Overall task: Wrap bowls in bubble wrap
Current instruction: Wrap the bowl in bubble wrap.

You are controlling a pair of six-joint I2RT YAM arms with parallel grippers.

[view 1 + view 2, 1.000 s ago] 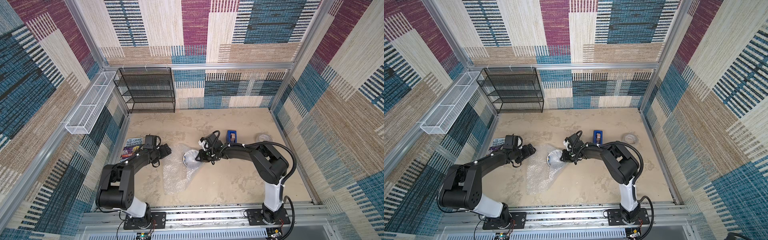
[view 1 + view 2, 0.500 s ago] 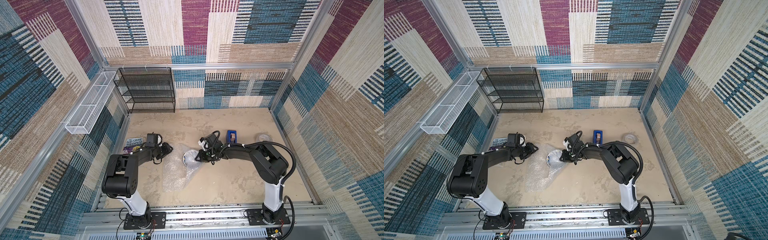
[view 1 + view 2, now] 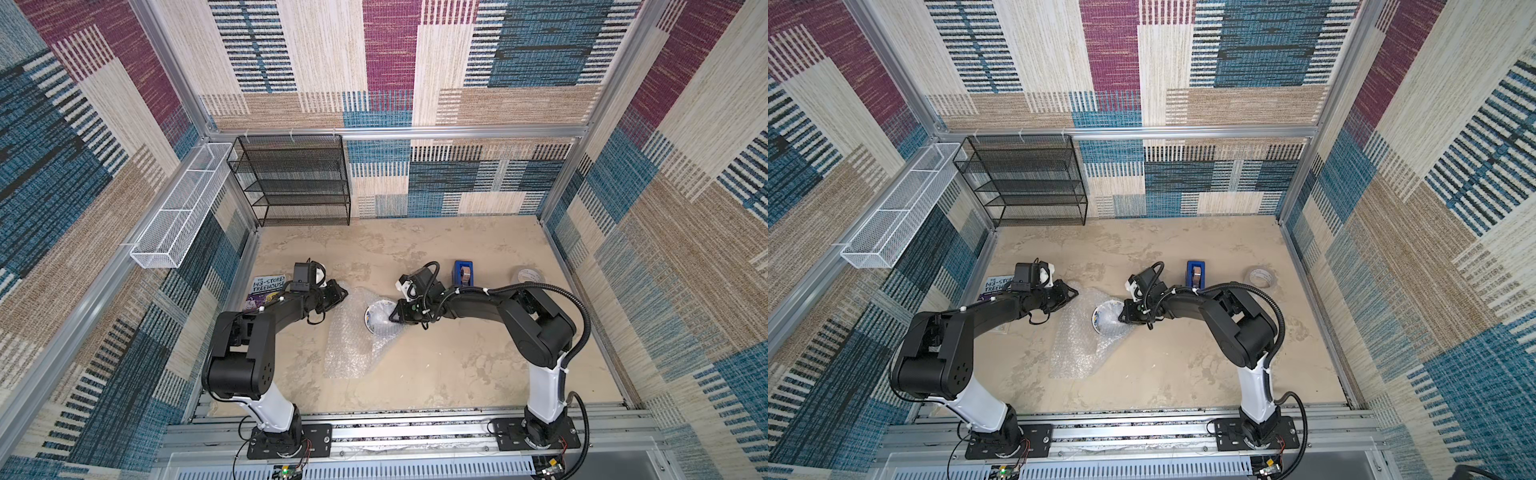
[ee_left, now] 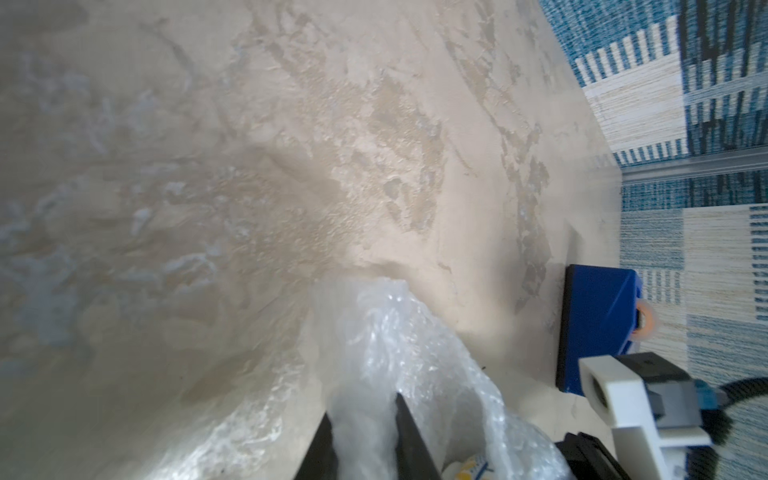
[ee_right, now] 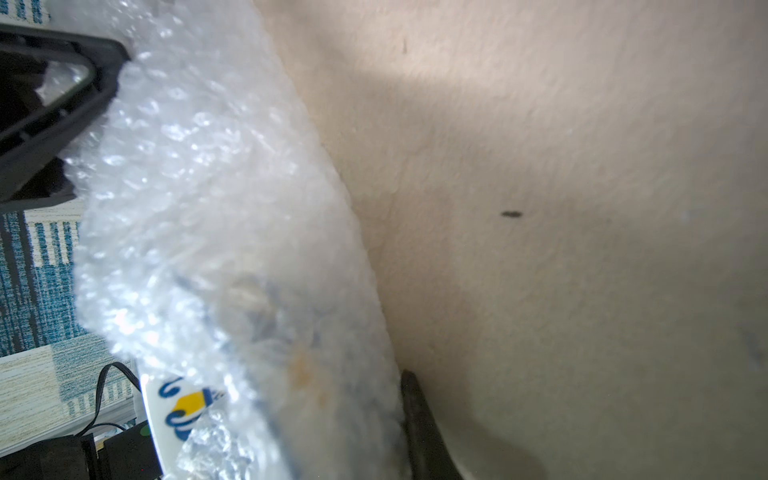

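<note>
Beige table [image 3: 457, 365], near its middle: bowl [image 3: 379, 320] lies on the bubble wrap [image 3: 353, 349], wrap over part of it, most of the sheet flat toward the front edge; right gripper [image 3: 392, 319] pinches the bowl's rim; left gripper [image 3: 340, 296] narrow, clamping the sheet's far corner; we judge wrapping barely begun, folds left.

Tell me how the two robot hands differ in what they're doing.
The left hand pinches a corner of the bubble wrap; the right hand grips the rim of the bowl. The left hand is apart from the bowl; the right hand touches it. Both are black and closed on something.
</note>
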